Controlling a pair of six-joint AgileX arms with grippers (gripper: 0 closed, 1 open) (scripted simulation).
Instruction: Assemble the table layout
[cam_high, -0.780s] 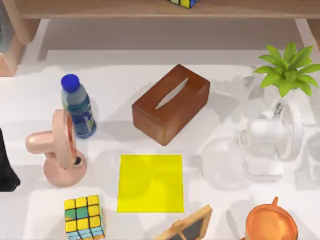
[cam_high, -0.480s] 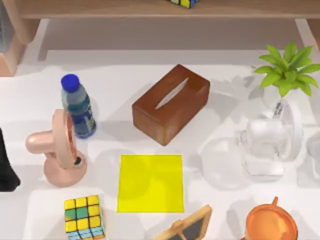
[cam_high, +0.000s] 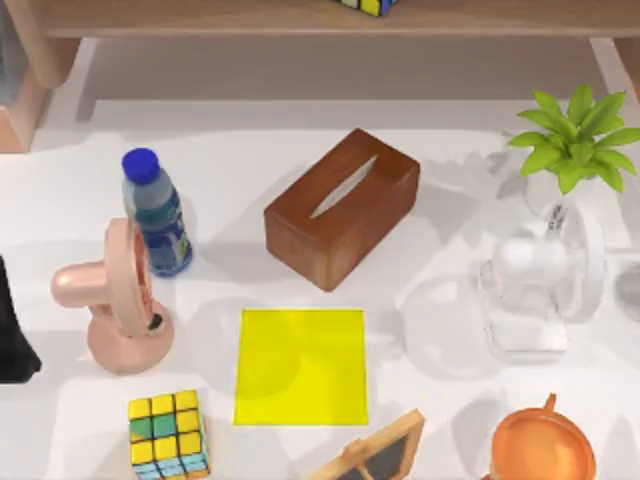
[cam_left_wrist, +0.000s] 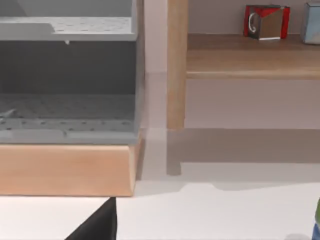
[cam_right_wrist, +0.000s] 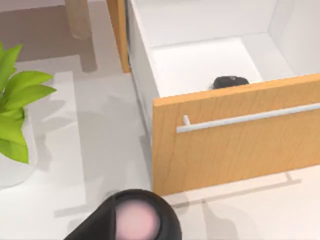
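Top view puts the left arm (cam_high: 10, 335) as a dark shape at the left edge of the surface (cam_high: 230, 165), and I cannot tell whether its jaws are released or clenched. In the left wrist view a black tip (cam_left_wrist: 97, 227) hangs over white tabletop, facing a grey rack (cam_left_wrist: 67, 75) and the wooden shelf (cam_left_wrist: 250, 52). In the right wrist view a dark rounded part of the right arm (cam_right_wrist: 132, 217) sits low and left of centre, and its jaws likewise cannot be judged. Just past it stands an open drawer (cam_right_wrist: 235, 130) with a small dark object (cam_right_wrist: 229, 81) inside. The surface spreads under everything: a tissue box (cam_high: 341, 207) in the middle, a yellow mat (cam_high: 301, 366) near of it, a bottle (cam_high: 157, 215) and pink fan (cam_high: 115, 300) to the left, a cube (cam_high: 167, 432) at near left. A plant (cam_high: 575, 140), white fan (cam_high: 545, 280) and orange cup (cam_high: 543, 445) line the right. As I judge it, the surface is stiff, heavy and fixed, nothing to take hold of. Its smooth gloss suggests light pieces could slide when nudged, so each should be gripped by its sides, lifted clear and set down flat, not pushed.
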